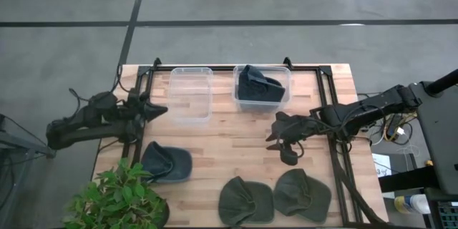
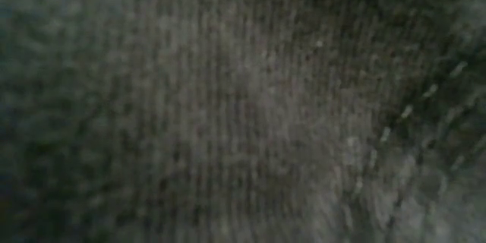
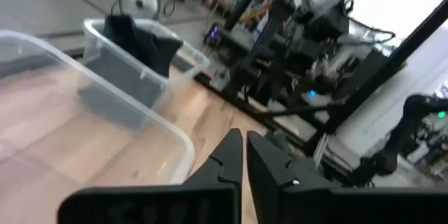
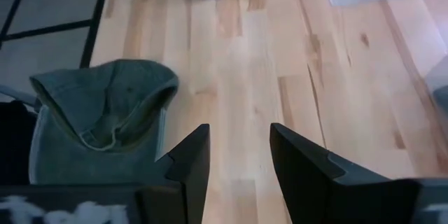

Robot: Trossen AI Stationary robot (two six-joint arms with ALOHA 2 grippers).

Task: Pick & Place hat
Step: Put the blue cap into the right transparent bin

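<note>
Several caps are in the high view. A dark cap (image 1: 259, 84) sits in the right clear bin (image 1: 285, 99). A blue-grey cap (image 1: 166, 162) and two green caps (image 1: 245, 200) (image 1: 302, 193) lie flat on the table near its front edge. My right gripper (image 1: 275, 139) (image 4: 238, 155) is open above bare wood at the table's middle. It is far-side of the green caps, one of which (image 4: 98, 115) shows beside its fingers. My left gripper (image 1: 159, 111) (image 3: 243, 150) is shut beside the left clear bin (image 1: 190, 93) and touches nothing.
A potted plant (image 1: 114, 199) stands at the near left corner. The left clear bin (image 3: 105, 105) has nothing in it. A black frame (image 1: 329, 86) runs along the table's edges. Bare wood (image 1: 229, 143) lies between the bins and the caps. Grey fabric (image 2: 243, 106) fills the low view.
</note>
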